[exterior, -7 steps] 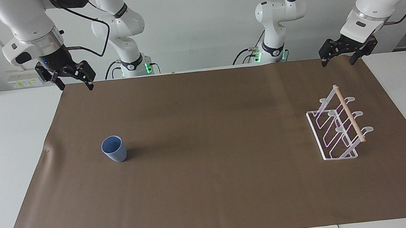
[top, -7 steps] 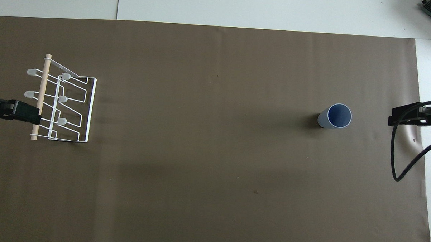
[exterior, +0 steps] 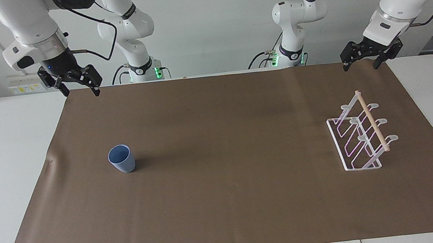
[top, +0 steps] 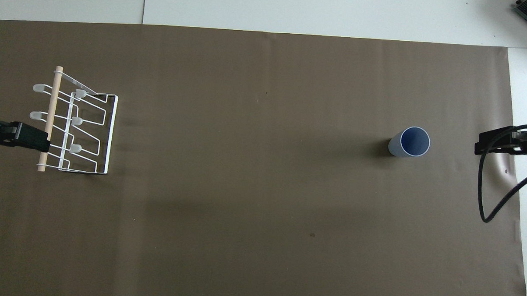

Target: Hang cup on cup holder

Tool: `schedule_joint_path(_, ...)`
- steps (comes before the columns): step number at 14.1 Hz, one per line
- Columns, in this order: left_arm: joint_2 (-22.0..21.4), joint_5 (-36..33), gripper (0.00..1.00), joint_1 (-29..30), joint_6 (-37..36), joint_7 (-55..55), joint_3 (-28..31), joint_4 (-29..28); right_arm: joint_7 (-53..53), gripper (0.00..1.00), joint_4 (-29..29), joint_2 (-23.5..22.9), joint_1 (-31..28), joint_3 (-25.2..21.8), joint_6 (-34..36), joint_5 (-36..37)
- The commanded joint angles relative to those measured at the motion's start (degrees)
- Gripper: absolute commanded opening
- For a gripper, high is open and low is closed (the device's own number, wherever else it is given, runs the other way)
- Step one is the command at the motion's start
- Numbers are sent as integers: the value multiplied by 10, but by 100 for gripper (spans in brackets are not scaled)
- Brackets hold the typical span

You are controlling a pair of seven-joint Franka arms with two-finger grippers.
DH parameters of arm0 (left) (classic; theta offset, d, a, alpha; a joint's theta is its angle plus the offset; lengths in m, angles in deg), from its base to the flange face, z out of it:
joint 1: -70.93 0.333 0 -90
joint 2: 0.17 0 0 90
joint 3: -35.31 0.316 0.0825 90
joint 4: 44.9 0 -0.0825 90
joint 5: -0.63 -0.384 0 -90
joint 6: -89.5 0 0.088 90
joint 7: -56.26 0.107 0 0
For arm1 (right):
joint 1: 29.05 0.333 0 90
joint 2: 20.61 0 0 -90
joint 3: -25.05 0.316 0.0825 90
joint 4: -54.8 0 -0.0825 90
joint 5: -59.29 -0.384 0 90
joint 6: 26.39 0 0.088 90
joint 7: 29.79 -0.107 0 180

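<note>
Facing view: blue tumbler (exterior: 121,158) stands upright, mouth up, on the brown mat (exterior: 233,201) toward the right arm's end of the table; its interior appears empty; white wire cup rack (exterior: 361,135) with its wooden dowel bar (exterior: 371,120) stands toward the left arm's end, well apart from the tumbler; no prong carries anything. Right gripper (exterior: 77,85) hangs over the mat's edge at the robots' end, jaws spread wide, holding nothing; left gripper (exterior: 361,60) hangs likewise over the mat's corner at its own end, jaws wide, empty. Judged step: approach not yet begun; the right arm, being the closer, is the likely one to descend on the tumbler.

Overhead view: tumbler (top: 409,142) shows a bare bottom; rack (top: 73,124) lies at the mat's opposite end; only dark gripper parts enter at the frame edges. Next move calls for a side grasp on the tumbler wall, then inversion so the mouth slides over a slanted prong.
</note>
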Motion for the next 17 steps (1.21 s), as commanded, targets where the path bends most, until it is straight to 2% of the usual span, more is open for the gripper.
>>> schedule_joint_path(1, -9, -10, 100, -2, 3, 1, 3, -5, 9, 100, -18, 15, -7, 3, -6, -2)
schedule_joint_path(10, -9, -10, 100, -2, 3, 1, 3, -5, 13, 100, -28, 19, -7, 2, -17, -2)
schedule_joint_path(12, -12, -10, 100, -3, -18, 0, 3, -12, 15, 100, -39, 20, -7, 2, -42, -2)
schedule_joint_path(17, -12, -10, 100, -2, -14, 1, 4, -12, 22, 100, -91, 20, -11, 0, -121, -2)
